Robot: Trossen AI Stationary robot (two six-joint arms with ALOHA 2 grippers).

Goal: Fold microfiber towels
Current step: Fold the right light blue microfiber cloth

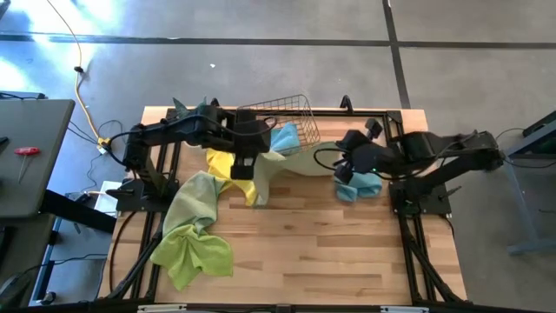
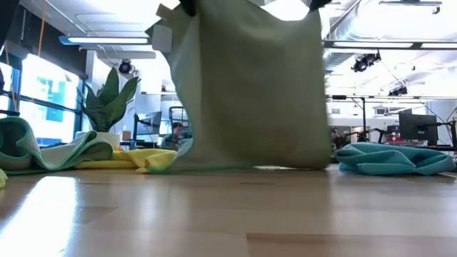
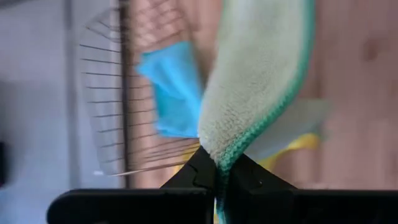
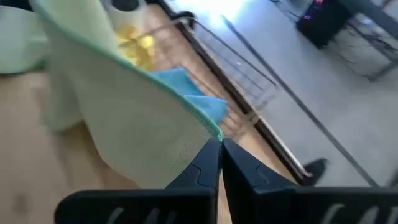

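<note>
Pale sage microfiber: the sage towel (image 2: 250, 86) hangs spread between both grippers, lifted above the wooden table (image 1: 321, 261), its lower edge reaching the tabletop. The left gripper (image 3: 217, 167) is clenched on one teal-stitched corner; the right gripper (image 4: 221, 146) is clenched on the opposite corner. A small pale tag shows at the towel's upper edge in the low view; no writing on it can be read.

The yellow towel (image 1: 228, 165) lies under the left arm. The lime green towel (image 1: 195, 243) lies crumpled near the table's left front. One light blue towel (image 1: 285, 136) sits at the wire basket (image 1: 291, 117); another blue towel (image 1: 360, 185) lies beneath the right arm.
</note>
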